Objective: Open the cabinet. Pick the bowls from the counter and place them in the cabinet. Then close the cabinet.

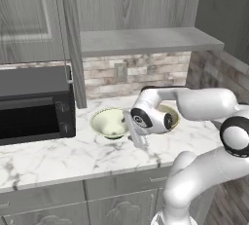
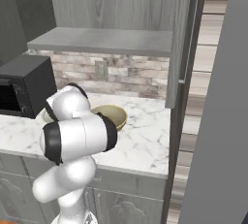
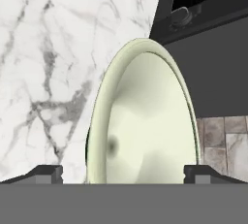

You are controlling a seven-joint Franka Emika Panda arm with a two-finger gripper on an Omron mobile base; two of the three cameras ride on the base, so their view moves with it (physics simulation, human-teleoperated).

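1. Cabinet [image 1: 146,39]: grey wood-grain wall unit, both doors swung wide, grey shelf bare and ready; left door's slim bar handle [image 1: 62,34] stands at 10 o'clock in the left base view

2. Cream bowl [image 1: 110,122]: pale, upright on the marble counter [image 1: 44,158], just right of the black microwave [image 1: 34,104]; in the hand view its rim runs from 12 o'clock down to the bottom edge, between the two finger tips

3. Tan-olive bowl [image 2: 112,115]: on the same counter, close beside the cream one, largely behind the arm's wrist

4. Gripper [image 3: 123,172]: jaws spread as wide as they go, holding nothing; one tip to each side of the cream bowl's rim, contact not discernible

5. Step judged in hand: the reach for the cream bowl

6. Handling note: the bowl looks too broad to span whole, so one finger should go inside the wall and one outside, pinching the rim; descend squarely, close only once seated, lift straight to avoid nudging the tan-olive neighbour
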